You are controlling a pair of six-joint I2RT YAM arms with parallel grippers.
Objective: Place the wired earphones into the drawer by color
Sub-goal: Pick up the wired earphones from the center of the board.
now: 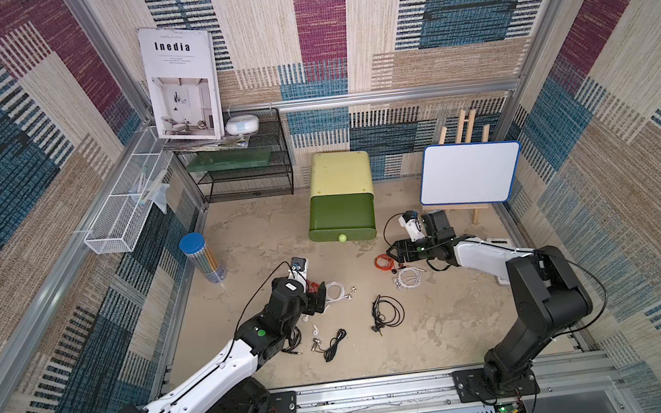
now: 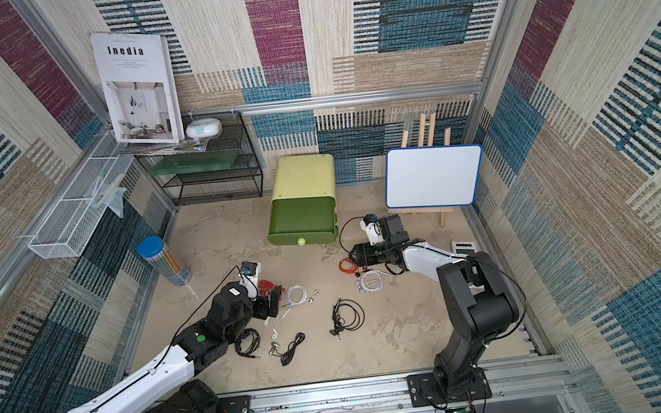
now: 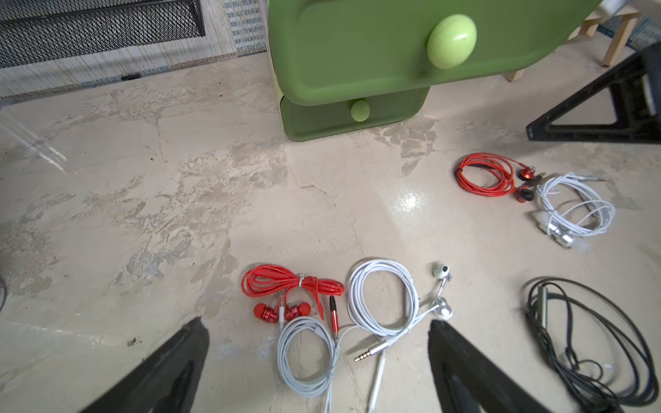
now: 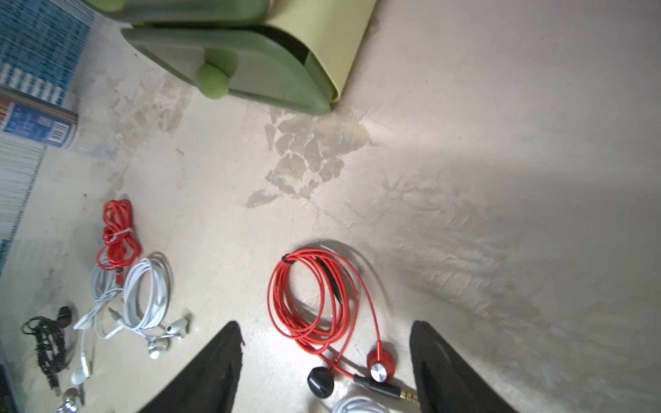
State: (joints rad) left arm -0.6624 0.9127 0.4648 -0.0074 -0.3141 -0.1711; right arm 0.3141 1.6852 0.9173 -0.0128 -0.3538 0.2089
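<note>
The green drawer unit [image 1: 340, 198] [image 2: 303, 201] stands at the back; two fronts with pale knobs show in the left wrist view [image 3: 357, 53]. Wired earphones lie on the floor in coiled bundles. My right gripper [image 1: 396, 253] [image 4: 325, 323] is open, its fingers either side of a red-orange bundle [image 4: 314, 296] [image 1: 384, 260], with a white bundle [image 1: 408, 278] just beside it. My left gripper [image 1: 318, 298] [image 3: 316, 323] is open well above a red bundle [image 3: 289, 286] and two white bundles [image 3: 382, 296] [image 3: 307, 357]. Black bundles [image 1: 387, 313] [image 1: 332, 344] lie nearer the front.
A blue-lidded pencil tube [image 1: 202, 257] stands at the left. A whiteboard on a wooden easel [image 1: 469, 173] stands behind the right arm. A black mesh shelf [image 1: 244, 170] and a white wire basket [image 1: 125, 217] line the back left. Another black bundle [image 2: 246, 341] lies by the left arm.
</note>
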